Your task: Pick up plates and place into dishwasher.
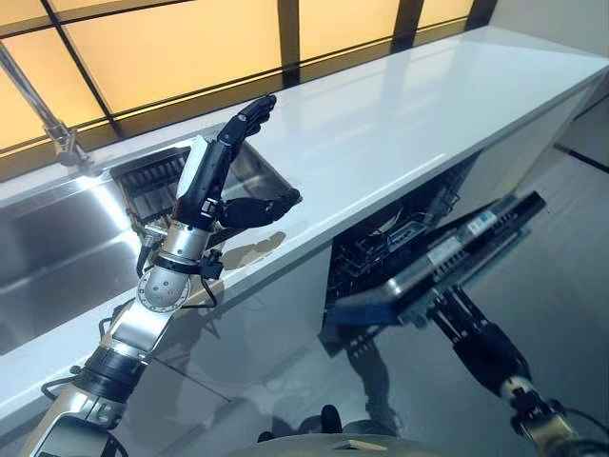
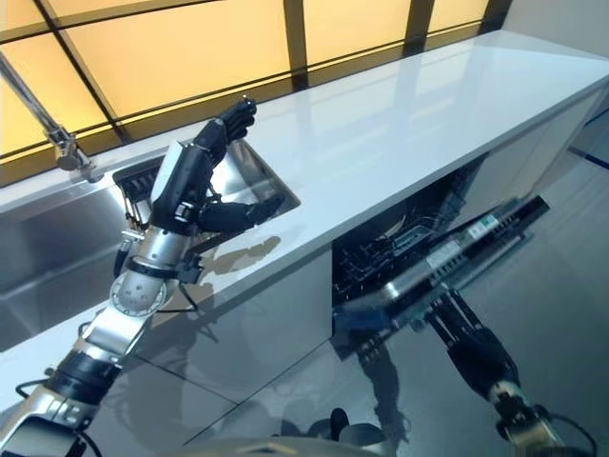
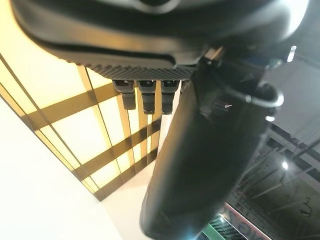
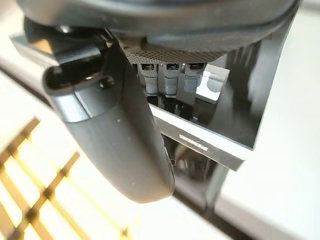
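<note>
My left hand [image 1: 211, 176] is raised above the white counter [image 1: 400, 105] at the sink's right end, open, fingers straight and thumb [image 3: 200, 150] spread, holding nothing. The dishwasher door [image 1: 447, 252] hangs partly open under the counter, and a dark rack [image 1: 381, 243] shows inside. My right hand [image 1: 457, 309] reaches up from the lower right to the underside of the door. In the right wrist view its straight fingers [image 4: 165, 75] rest against the door's dark panel [image 4: 220, 120]. I see no plate clearly. A dark ribbed rack [image 1: 152, 181] sits in the sink.
The steel sink [image 1: 57, 248] lies at the left with a faucet [image 1: 57, 133] behind it. Amber window panes [image 1: 190, 38] run along the back of the counter. Grey floor [image 1: 561, 238] spreads to the right of the door.
</note>
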### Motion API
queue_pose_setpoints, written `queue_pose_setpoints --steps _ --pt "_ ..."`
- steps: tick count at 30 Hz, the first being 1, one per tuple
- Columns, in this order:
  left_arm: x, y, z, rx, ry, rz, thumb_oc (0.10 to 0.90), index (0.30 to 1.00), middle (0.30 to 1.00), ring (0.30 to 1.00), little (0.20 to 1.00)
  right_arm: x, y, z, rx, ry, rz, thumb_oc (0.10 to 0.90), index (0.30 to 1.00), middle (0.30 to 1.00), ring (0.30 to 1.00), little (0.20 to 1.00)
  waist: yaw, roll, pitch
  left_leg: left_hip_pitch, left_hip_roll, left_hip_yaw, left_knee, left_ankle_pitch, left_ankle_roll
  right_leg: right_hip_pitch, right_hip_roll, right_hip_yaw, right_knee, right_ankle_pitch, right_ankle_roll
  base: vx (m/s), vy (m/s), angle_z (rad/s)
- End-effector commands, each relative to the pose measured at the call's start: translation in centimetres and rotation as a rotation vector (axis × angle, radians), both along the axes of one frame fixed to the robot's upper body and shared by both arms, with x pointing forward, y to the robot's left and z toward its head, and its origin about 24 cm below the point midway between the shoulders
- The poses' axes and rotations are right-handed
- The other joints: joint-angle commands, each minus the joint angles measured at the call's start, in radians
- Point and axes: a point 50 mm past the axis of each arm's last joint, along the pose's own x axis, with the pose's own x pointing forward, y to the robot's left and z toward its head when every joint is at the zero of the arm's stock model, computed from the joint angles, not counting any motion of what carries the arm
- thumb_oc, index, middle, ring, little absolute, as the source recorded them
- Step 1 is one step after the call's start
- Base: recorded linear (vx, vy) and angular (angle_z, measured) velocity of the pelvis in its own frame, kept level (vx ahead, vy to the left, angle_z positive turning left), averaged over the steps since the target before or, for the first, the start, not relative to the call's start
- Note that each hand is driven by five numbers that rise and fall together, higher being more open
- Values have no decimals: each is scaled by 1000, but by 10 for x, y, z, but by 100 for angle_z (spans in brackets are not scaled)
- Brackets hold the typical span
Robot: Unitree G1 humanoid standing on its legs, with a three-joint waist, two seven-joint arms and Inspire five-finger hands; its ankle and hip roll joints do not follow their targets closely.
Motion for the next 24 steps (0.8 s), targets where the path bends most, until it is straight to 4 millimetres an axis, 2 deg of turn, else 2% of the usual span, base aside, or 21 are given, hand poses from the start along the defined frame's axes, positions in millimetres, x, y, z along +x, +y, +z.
queue_pose_setpoints --steps 1,10,15,20,24 --pt "10 2 50 -86 -245 -24 800 900 900 900 900 67 17 61 26 -381 118 800 900 900 900 900 47 -14 -40 45 -74 50 7 -172 84 84 39 48 11 -133 31 16 1 31" --pt "10 2 51 -92 -249 -28 800 900 900 900 900 56 6 50 2 -332 66 800 900 900 900 900 41 -14 -43 49 -74 56 7 -173 83 87 38 47 11 -133 35 7 4 20" --pt "10 3 52 -95 -250 -14 800 900 900 900 900 43 -7 34 -142 -174 45 800 900 900 900 900 32 -14 -45 51 -72 63 7 -173 82 87 37 49 11 -133 37 0 0 0" --pt "6 4 52 -92 -267 4 800 900 900 900 900 15 -6 6 -330 11 203 800 900 900 900 900 18 -20 -35 51 -69 72 7 -167 81 84 38 57 11 -130 36 -7 8 -6" --pt "3 4 54 -103 -279 -8 800 900 900 900 900 -11 7 -17 -356 138 400 800 900 900 900 900 13 -28 -29 52 -68 75 7 -167 80 86 39 58 11 -131 37 -3 1 -1"
